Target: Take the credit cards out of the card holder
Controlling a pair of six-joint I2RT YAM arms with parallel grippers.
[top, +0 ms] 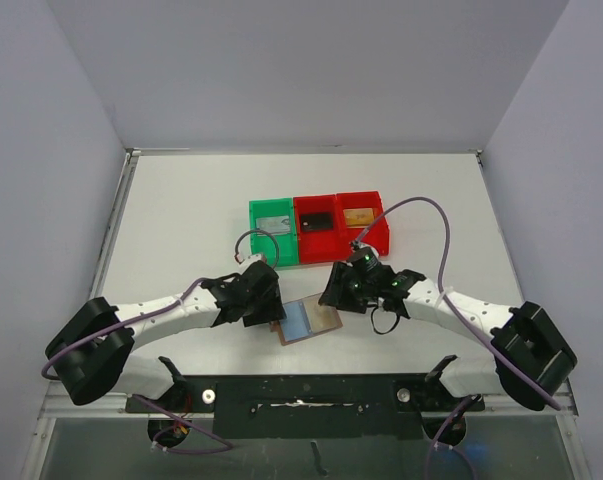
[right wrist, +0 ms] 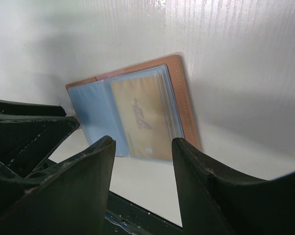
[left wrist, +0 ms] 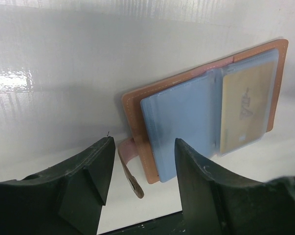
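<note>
The table [top: 181, 230] is smooth and white, so anything flat on it will likely skate when pushed. Well beyond both grippers, on the far side, sits a row of bins [top: 316, 225], one green and two red (not part of the job).

The card holder [top: 308, 320] lies open and flat between the two grippers, just ahead of the fingertips of each. The left gripper [left wrist: 143, 144] has its fingers spread with nothing between them. The right gripper [right wrist: 142, 142] is also spread and empty. Neither one touches the holder.

It looks light and thin, with a soft, leather-like brown cover that would flex rather than resist. One gripper probably needs to pin it while the other pulls.

Inside it are clear plastic sleeves [left wrist: 179, 122] over a blue lining. They look floppy and slick, and a pinch there would likely grab plastic instead of a card.

The tan card [left wrist: 245, 110] sits in the sleeve farther from the left gripper and nearer the right. It is stiff and thin (the one rigid thing here), so it is best taken by whatever edge shows at the sleeve mouth. I cannot tell which side that mouth is on.

The small tab [left wrist: 130, 169] lies nearest the left fingertips and offers a handy place to hold the cover down.
</note>
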